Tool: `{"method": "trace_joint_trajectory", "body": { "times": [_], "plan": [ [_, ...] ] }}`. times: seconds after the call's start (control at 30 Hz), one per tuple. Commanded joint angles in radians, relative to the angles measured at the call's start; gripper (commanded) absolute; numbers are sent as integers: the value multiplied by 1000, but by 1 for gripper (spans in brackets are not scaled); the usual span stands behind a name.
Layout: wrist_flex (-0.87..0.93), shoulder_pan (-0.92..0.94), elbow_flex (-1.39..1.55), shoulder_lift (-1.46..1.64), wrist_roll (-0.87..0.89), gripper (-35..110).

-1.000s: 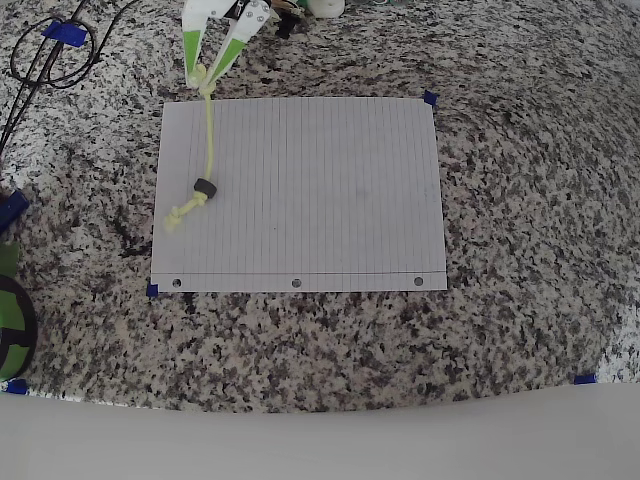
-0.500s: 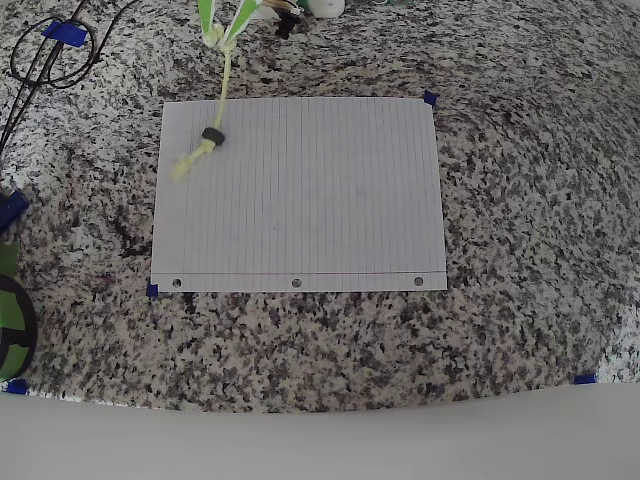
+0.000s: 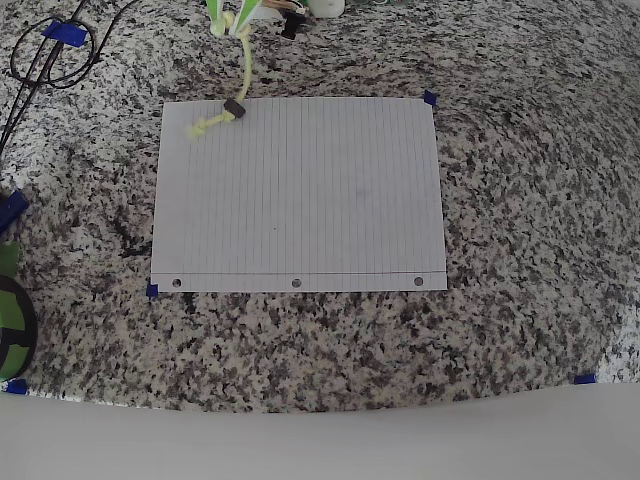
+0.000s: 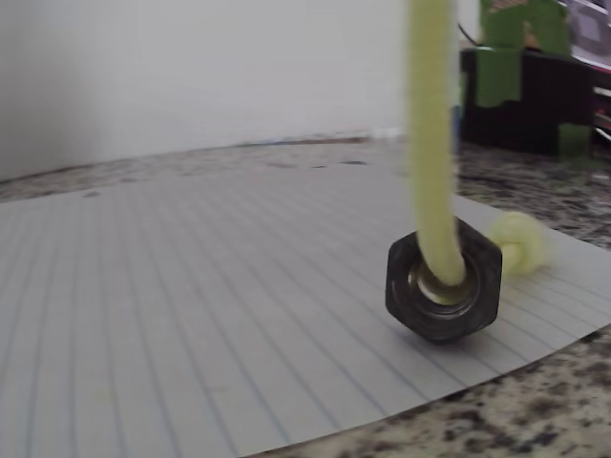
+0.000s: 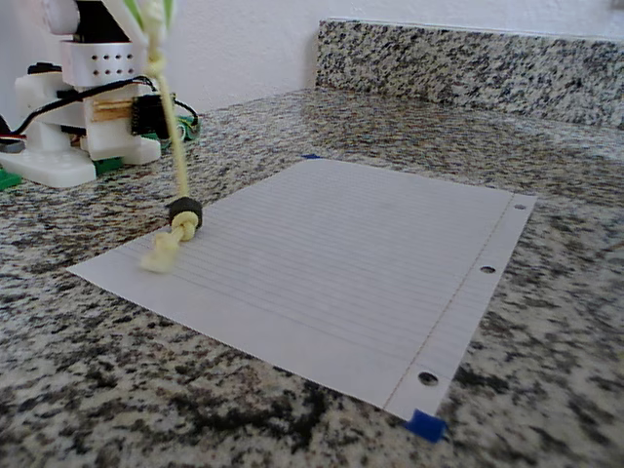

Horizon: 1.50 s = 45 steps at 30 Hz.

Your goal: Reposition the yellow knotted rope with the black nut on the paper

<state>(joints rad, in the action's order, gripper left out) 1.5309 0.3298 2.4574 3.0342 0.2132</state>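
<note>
Gripper (image 3: 229, 20): pinching the yellow knotted rope (image 3: 243, 70) by its top knot.
Black nut (image 3: 234, 109): hanging over the paper (image 3: 300, 190) at its far-left corner.
Wrist view: showing rope passing through nut (image 4: 444, 279).
Fixed view: showing frayed end (image 5: 161, 255) touching paper.

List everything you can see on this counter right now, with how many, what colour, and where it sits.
yellow knotted rope: one, pale yellow-green, hanging from the gripper, lower knot trailing on the paper's corner.
black nut: one, black, threaded on the rope just above the lower knot.
paper: one, white lined sheet with three punched holes, flat on the counter.
blue tape pieces: several, blue, at paper corners and counter edges.
black cables: black, looped at the overhead view's top left.
granite counter: one, speckled grey.
gripper: one, green and white, shut on the rope's upper knot.
</note>
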Motion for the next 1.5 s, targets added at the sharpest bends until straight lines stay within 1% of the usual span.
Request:
{"method": "trace_joint_trajectory", "body": {
  "times": [0.0,0.17,0.33,0.43,0.57,0.63,0.7,0.9,1.07,1.1,1.17,1.2,1.3,1.47],
  "plan": [
    [-110,-46,32,-31,-25,0],
    [-351,-189,94,-80,-15,0],
    [-517,-370,104,-143,-8,0],
    [-555,-413,126,-161,74,0],
    [-606,-426,202,-150,215,0],
    [-607,-416,249,-133,327,0],
    [-624,-414,295,-120,400,0],
    [-634,-497,328,-121,465,0],
    [-726,-571,334,-140,468,1],
    [-749,-575,341,-143,468,10],
    [-778,-578,350,-144,468,44],
    [-785,-584,354,-146,468,52],
    [-792,-598,362,-146,466,62],
    [-801,-606,368,-144,457,68]
  ]
}}
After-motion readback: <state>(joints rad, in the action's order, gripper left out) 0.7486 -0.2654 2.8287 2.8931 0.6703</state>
